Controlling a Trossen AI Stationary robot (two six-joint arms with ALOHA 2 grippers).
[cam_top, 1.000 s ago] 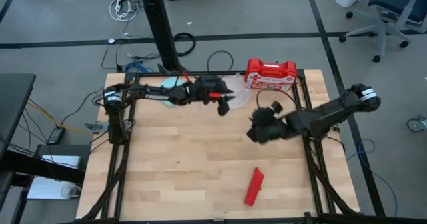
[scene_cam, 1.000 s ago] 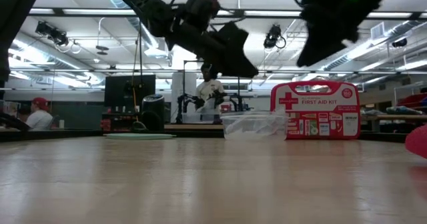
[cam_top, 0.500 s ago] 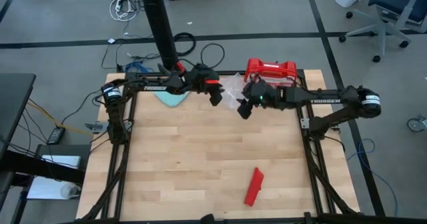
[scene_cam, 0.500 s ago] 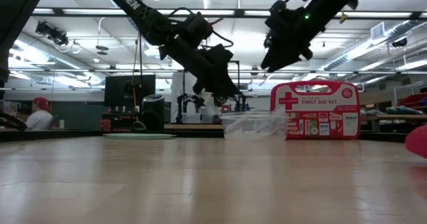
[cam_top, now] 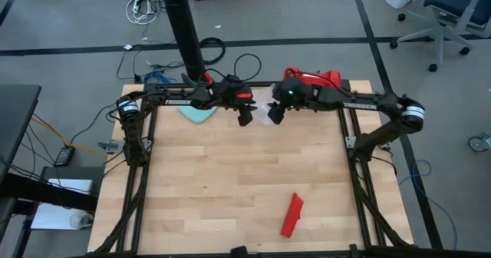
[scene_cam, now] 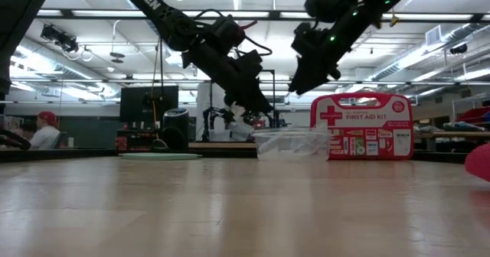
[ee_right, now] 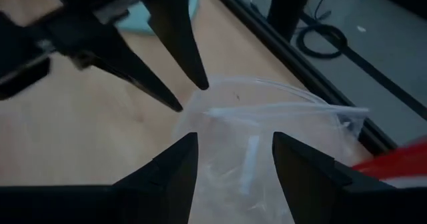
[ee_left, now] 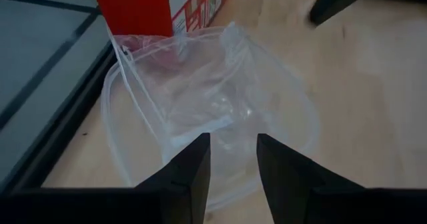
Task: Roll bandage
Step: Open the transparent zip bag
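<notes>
**Both hands over the clear bag, bandage lying far off**

Both arms are stretched to the far edge of the surface (cam_top: pixel 230 181), and the two hands meet over a clear plastic bag (ee_left: pixel 213 97) that lies just in front of the red first-aid case (scene_cam: pixel 361 126). The left hand (cam_top: pixel 245 117) has its fingers apart with nothing between them, tips pointed down at the crumpled film. The right hand (cam_top: pixel 274 114) comes in from the other side, fingers likewise apart and empty, hovering above the bag's edge. In the low view both hang clear above the bag, not touching it.

The bandage (cam_top: pixel 291 215) lies flat as a red strip near the front edge, well apart from both hands and untouched.

If the bag is what they are after, I'd say each hand should pinch one layer of film at the mouth, not a bunched fold, so the opening can be pulled wide. The film is thin and slippery; a shallow pinch would likely slide off, and a deep one may drag the whole bag along. Keeping the two sets of fingertips from colliding matters too, since they sit near each other.
</notes>
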